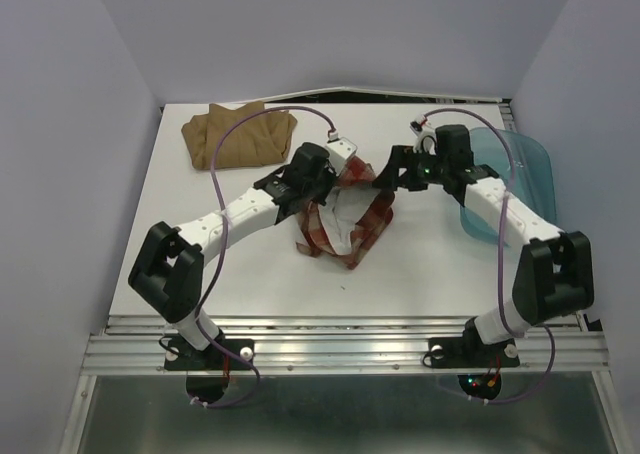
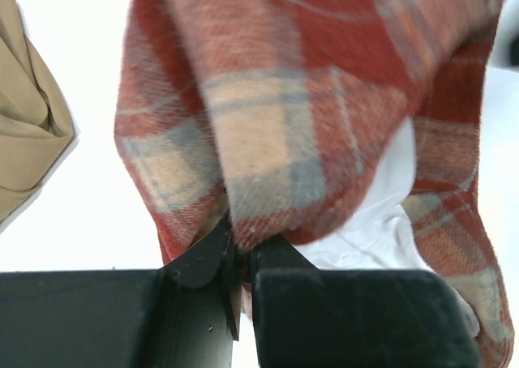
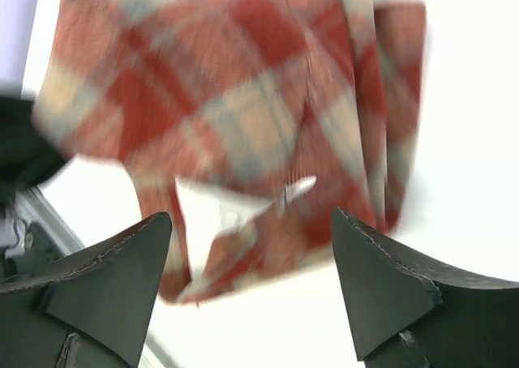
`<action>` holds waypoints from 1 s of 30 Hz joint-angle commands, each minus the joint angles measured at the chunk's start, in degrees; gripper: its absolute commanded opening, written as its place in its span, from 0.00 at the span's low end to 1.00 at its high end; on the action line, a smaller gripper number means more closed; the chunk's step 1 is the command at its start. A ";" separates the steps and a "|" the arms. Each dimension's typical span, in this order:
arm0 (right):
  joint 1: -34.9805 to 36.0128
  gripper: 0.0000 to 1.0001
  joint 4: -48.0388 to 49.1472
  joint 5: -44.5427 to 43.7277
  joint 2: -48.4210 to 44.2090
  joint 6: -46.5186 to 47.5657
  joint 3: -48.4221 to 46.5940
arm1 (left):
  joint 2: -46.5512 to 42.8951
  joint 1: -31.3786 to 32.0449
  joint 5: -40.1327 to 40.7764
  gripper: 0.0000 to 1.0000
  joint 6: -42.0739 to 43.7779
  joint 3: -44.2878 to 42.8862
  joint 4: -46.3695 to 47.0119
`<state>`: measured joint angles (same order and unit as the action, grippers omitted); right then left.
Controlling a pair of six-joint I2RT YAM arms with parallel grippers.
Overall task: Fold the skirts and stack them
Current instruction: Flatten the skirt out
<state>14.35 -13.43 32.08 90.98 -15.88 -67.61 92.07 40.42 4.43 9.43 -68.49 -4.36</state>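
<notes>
Our left end effector (image 2: 243,258) is nearly closed, its black jaws pinching a fold of the woolly red-and-cream plaid skirt (image 2: 308,100), which drapes from it over the smooth white table (image 1: 420,274) with pale lining showing. Our right end effector (image 3: 251,283) gapes wide and holds nothing, the plaid blurred beyond it. The top view shows the rumpled tan skirt (image 1: 235,134) at the far left corner and the translucent blue tub (image 1: 520,169).

light: bright, even, soft shadows | worktop (image 1: 430,274): blown white in wrist views | right wrist: plaid skirt (image 3: 243,100) motion-blurred
</notes>
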 commanded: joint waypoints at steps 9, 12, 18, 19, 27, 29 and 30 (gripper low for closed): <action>-0.64 0.79 -0.28 2.64 -5.64 0.40 13.82 | 3.02 -3.16 -4.08 0.00 -3.19 -5.43 -3.46; -0.64 0.69 4.62 6.68 -6.16 -3.70 18.73 | 3.99 -4.56 -4.08 0.00 -3.54 -6.48 -4.25; -0.64 0.54 17.20 9.93 -4.50 -10.65 23.93 | 6.36 -12.02 -9.34 0.00 -7.41 -9.03 -5.83; -0.64 0.52 18.08 10.20 -3.80 -11.53 23.85 | 6.63 -12.64 -10.04 0.00 -7.50 -9.20 -6.01; 0.86 0.48 25.48 11.78 -0.99 -19.62 23.14 | 8.03 -14.93 -14.44 0.00 -8.64 -7.89 -5.57; 2.17 0.52 25.65 12.83 0.86 -21.47 22.96 | 9.17 -16.51 -16.19 0.00 -9.08 -7.71 -5.40; 2.17 0.53 26.17 13.01 1.74 -22.08 22.97 | 10.05 -16.95 -16.99 0.00 -10.82 -7.63 -5.48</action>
<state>15.03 7.79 42.50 90.41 -33.56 -43.27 100.57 25.21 -8.71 1.56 -75.46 -10.48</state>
